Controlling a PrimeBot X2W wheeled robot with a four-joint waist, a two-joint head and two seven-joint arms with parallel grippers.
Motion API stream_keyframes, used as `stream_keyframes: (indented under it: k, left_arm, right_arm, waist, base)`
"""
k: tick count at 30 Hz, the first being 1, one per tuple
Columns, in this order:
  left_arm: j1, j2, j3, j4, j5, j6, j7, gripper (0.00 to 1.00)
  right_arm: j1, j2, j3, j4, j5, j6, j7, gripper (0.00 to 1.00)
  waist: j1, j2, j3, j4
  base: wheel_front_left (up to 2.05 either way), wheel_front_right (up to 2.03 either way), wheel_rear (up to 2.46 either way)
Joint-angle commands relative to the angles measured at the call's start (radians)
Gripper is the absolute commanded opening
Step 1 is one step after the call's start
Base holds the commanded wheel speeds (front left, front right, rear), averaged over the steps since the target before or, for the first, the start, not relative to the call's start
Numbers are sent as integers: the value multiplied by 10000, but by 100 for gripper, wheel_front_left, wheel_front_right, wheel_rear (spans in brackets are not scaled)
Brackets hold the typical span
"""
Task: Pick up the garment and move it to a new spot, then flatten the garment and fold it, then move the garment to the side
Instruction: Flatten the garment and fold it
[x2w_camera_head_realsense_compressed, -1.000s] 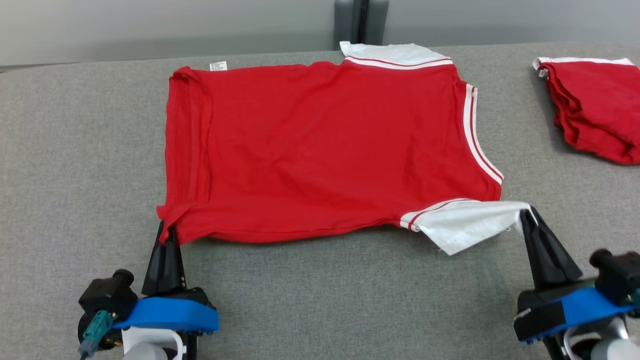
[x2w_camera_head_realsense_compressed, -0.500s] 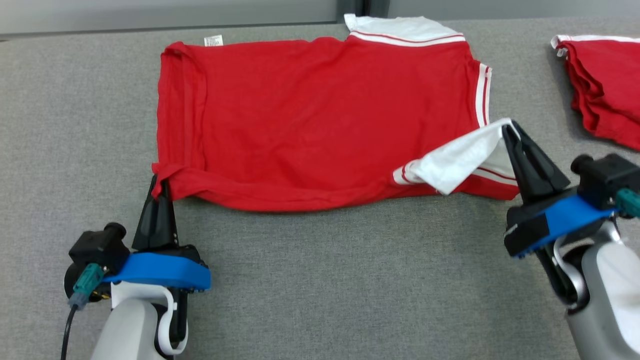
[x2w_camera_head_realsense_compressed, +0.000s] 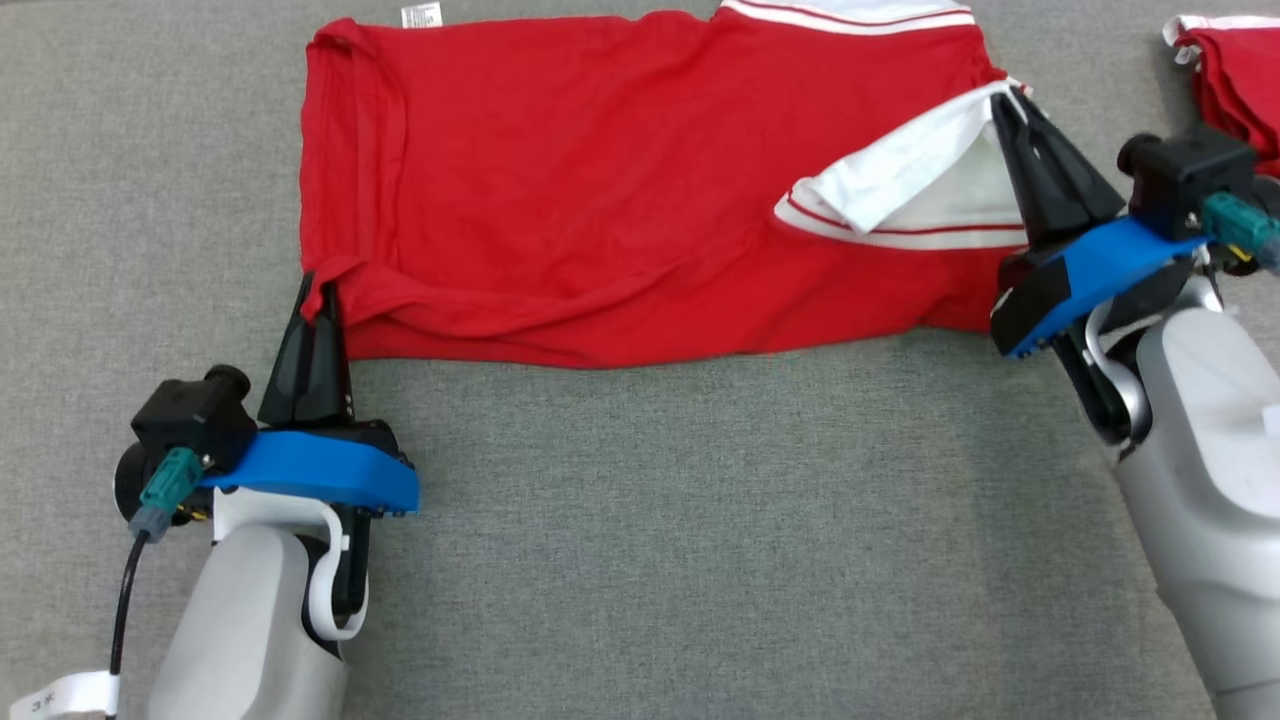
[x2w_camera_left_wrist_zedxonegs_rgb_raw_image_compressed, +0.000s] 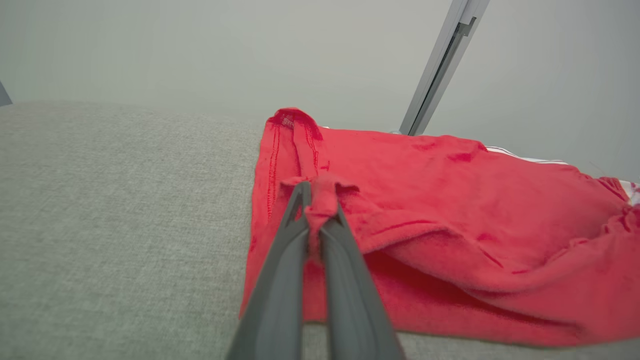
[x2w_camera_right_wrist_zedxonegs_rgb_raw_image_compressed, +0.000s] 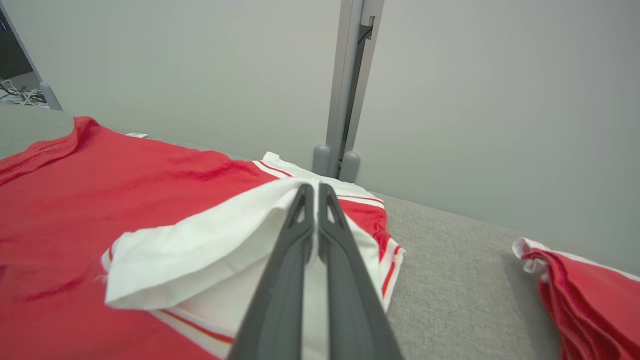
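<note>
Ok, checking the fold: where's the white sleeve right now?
Head view, right side: the white sleeve is pinched by the right gripper, lifted over the red shirt.

Head cam looking steeply down from above onto grey desk (x2w_camera_head_realsense_compressed: 640, 560); garment (x2w_camera_head_realsense_compressed: 600, 180) running off top edge of frame. L wrist cam sitting low, v. close behind left gripper (x2w_camera_left_wrist_zedxonegs_rgb_raw_image_compressed: 317, 205), facing across desk twd wall (x2w_camera_left_wrist_zedxonegs_rgb_raw_image_compressed: 200, 50). R wrist cam riding low behind right gripper (x2w_camera_right_wrist_zedxonegs_rgb_raw_image_compressed: 315, 189), facing post (x2w_camera_right_wrist_zedxonegs_rgb_raw_image_compressed: 350, 75). All three sharing garment; head & R wrist sharing second red pile (x2w_camera_head_realsense_compressed: 1235, 70) at far right.
</note>
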Motion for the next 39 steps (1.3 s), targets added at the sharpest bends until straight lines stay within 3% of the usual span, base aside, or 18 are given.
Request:
stream_keyframes:
  k: [1,5,6,7,8,9,17,27,39]
  left_arm:
    - [-196,78,-2,46,51,-46,24,0]
    - [-472,103,-79,159,102,-48,4,0]
    - [-515,120,-107,216,121,-42,8,0]
    - [-555,118,-125,260,109,-29,0,23]
    - [-595,108,-133,290,109,-13,-20,75]
    - [-621,106,-131,318,120,12,-54,100]
    - [-212,96,20,294,148,183,-316,100]
    - [612,253,44,359,165,253,-383,100]
    - [-45,638,-134,1751,284,246,-125,100]
  right_arm:
    - [-329,3,80,262,20,-1,-105,0]
    - [-1009,101,314,1229,27,-2,-461,0]
    - [-1154,138,353,1469,55,-2,-585,15]
    - [-1270,184,383,1677,108,-2,-699,100]
    - [-1352,235,418,1896,138,-2,-796,100]
    - [-1396,277,474,2075,152,-1,-907,100]
    - [-935,34,509,2877,267,-1,-1427,100]
    - [299,-218,445,2704,413,-1,-1520,100]
    - [520,343,317,3435,354,-2,-1432,100]
  waist:
    - [-2,0,93,54]
    - [-2,0,226,75]
    - [-2,0,242,74]
    - [-2,0,249,71]
    - [-2,0,246,64]
    - [-2,0,233,53]
    - [-2,0,-185,-71]
    - [-2,0,-502,-223]
    - [-2,0,-200,-455]
  base:
    - [0,0,0]
    - [0,0,0]
    - [0,0,0]
    - [0,0,0]
    - [0,0,0]
    - [0,0,0]
    - [0,0,0]
    - [0,0,0]
    - [0,0,0]
